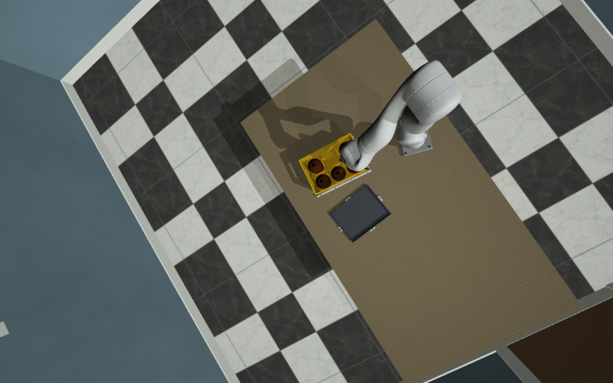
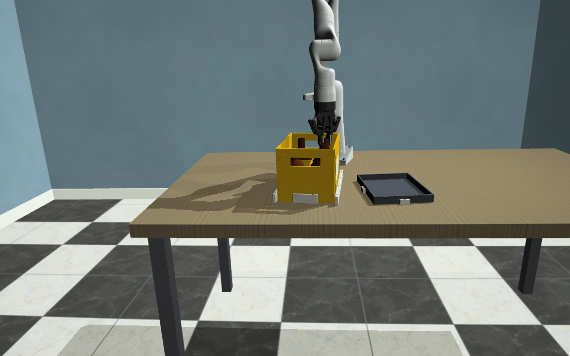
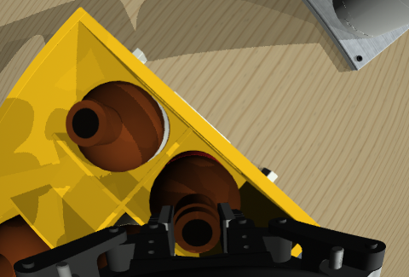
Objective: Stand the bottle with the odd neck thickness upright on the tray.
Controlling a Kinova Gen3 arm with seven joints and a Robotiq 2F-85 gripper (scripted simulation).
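A yellow crate [image 2: 307,167] stands on the table and holds brown bottles; three [image 1: 323,173] show from above and the arm hides the rest. My gripper [image 3: 196,218] is shut on the neck of a brown bottle [image 3: 194,198] in the crate cell nearest the robot base. That bottle still stands in its cell. Another brown bottle [image 3: 114,125] stands in the neighbouring cell along the same crate wall. In the side view the gripper [image 2: 323,135] reaches down into the crate's far right corner. The dark tray [image 2: 394,188] lies to the right of the crate, with nothing on it.
The robot's base plate [image 3: 354,13] is bolted to the table just behind the crate. White brackets [image 2: 305,198] sit at the crate's foot. The table edge [image 2: 366,230] runs in front of crate and tray.
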